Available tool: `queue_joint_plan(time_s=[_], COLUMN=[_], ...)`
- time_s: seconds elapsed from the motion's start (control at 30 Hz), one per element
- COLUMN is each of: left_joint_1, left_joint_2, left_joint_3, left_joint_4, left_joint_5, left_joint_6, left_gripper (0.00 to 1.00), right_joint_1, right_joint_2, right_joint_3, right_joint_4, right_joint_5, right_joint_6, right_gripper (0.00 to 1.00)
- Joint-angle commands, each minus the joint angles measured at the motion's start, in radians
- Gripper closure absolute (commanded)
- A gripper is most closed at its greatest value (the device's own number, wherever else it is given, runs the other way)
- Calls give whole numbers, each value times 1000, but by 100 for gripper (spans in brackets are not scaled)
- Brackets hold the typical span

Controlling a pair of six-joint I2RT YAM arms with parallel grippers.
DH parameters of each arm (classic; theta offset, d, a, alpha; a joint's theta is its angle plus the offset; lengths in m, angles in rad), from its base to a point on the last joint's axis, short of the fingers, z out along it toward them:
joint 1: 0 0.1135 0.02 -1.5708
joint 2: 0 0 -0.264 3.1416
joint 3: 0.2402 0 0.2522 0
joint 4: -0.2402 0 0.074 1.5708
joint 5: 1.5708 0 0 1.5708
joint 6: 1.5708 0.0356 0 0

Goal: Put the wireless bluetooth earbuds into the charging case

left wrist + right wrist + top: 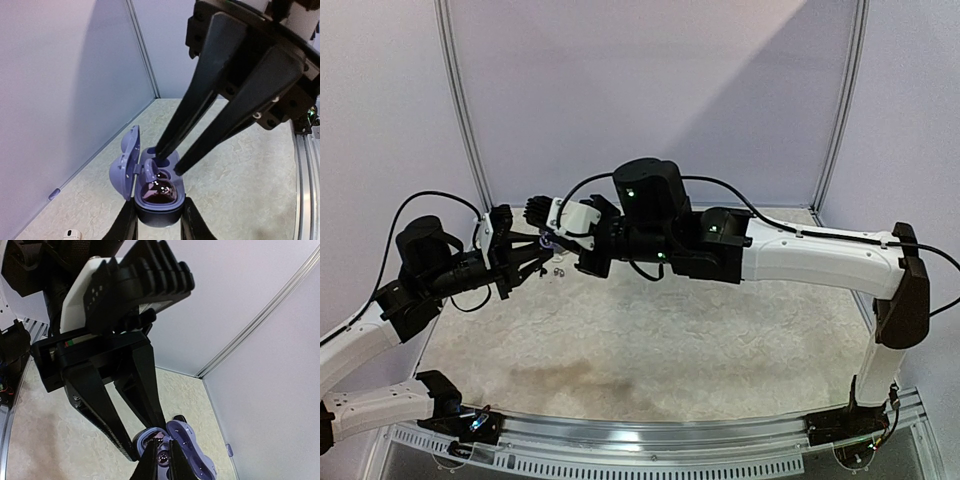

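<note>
Left gripper (159,206) sits at the bottom of its wrist view, jaws clamped on both sides of the case (156,215). Case is held up off the table (240,165). Lid (124,167) is open, hanging on the wall side. Case long axis runs away from the left wrist, so the two sockets lie near and far.

Near socket: dark glossy bud (158,192) seated. Far socket: right gripper (171,161) points down at it from upper right, slanted, tips at the socket mouth. Right jaws are narrow with a small gap showing. A lavender curved bit (150,169) lies beside one tip; cannot tell if it is a second bud or part of the case. Whether the right holds anything: cannot tell.

In the right wrist view its own fingers are close together just over the open case. In the top view both grippers meet in the air over the far left of the table, right arm reaching across.

Judgement: one bud in, far socket being worked. The next move turns on the right tips going straight down into the far socket while the left holds the case. Risk: a slanted push tilts the case in the left jaws.
</note>
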Motion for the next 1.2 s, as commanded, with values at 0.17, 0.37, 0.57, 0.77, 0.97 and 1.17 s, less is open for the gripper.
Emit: queue_joint_plan(time_s=[0.17,0.37,0.57,0.77,0.97,1.17], left_joint_1=[-4,-4,-2,-2,7,10], left_joint_2=[-1,1,6,6,14,20], left_joint_3=[9,9,14,16,12,23], left_joint_4=[-1,19,32,25,19,62], left_joint_5=[6,-25,-18,-26,-83,6], left_joint_6=[4,-28,-49,-61,-150,-228], left_gripper=[100,100,100,100,100,100], right_joint_1=[-17,-16,-17,-17,-34,-154], right_joint_2=[59,57,58,62,-20,-183], right_joint_3=[31,-1,-18,-17,-24,-67], right_joint_4=[-26,-38,-39,-50,-25,-59], right_joint_5=[2,-2,-8,5,-80,-397], right_joint_6=[26,36,36,48,89,233], right_gripper=[94,97,97,97,95,72])
